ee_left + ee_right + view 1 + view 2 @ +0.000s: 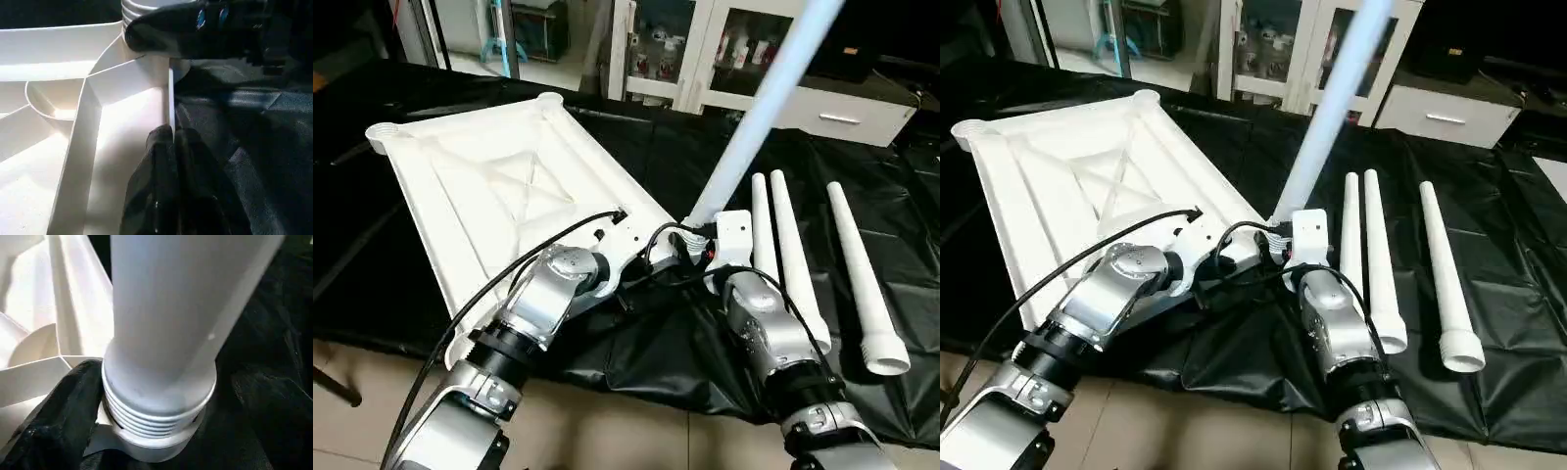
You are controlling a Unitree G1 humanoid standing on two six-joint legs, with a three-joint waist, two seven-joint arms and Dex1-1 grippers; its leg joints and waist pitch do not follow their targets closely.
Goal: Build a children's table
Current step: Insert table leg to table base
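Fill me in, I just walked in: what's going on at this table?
A robot is building a children's table. The white tabletop lies upside down on the black cover. The left gripper is shut on its edge, steadying it. One leg stands in a corner socket, its thread partly showing, with the right gripper at its base. Three more legs lie alongside.

The upright leg [754,117] runs off the top edge — its base joint partly visible between the grippers.
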